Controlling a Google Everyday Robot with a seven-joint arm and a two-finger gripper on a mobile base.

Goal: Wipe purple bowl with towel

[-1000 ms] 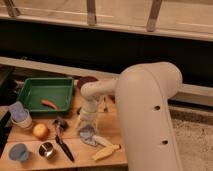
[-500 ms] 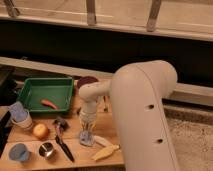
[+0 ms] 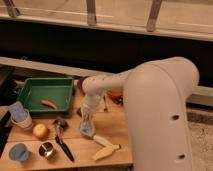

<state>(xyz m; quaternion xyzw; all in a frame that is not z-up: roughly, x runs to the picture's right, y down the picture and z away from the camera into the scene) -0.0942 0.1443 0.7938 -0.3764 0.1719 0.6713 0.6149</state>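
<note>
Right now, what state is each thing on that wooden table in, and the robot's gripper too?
Green plastic tray: holds one reddish-orange piece.
Dark purple bowl: mostly hidden behind the arm.
Blue-grey cloth towel: held in the gripper, being lifted.
Gripper: shut on the towel.
Yellow banana: lying flat.

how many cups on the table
3 on the table: a pale cup at its left edge, a blue cup at front left, a metal cup beside that. The arm may hide others; the hand hangs over the middle.
</note>
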